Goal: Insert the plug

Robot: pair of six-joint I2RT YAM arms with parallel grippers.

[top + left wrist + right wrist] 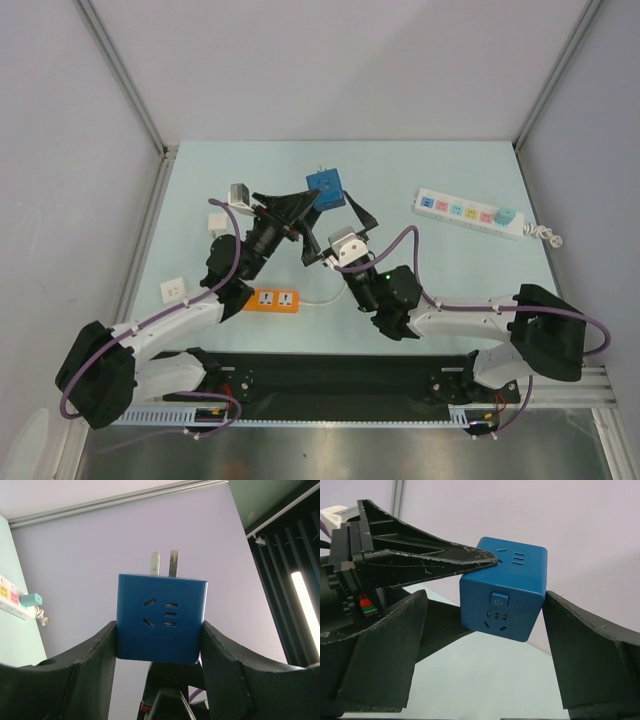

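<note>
Plug (324, 186): glossy blue plastic cube w/ rounded edges, two flat metal prongs on top, upper centre of top view. Left gripper (159, 645) clamped on its sides; fingers (90, 675) matte black, scuffed, wedge-shaped. Right gripper (485, 630) jaws spread wide, flanking the cube w/o touching.

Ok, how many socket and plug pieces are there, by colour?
Blue: 1, plug
Orange: 1, socket strip
White: 3, long power strip, two small blocks, one partly hidden
Teal: 1, adapter plugged into that strip
Total: 6
</note>
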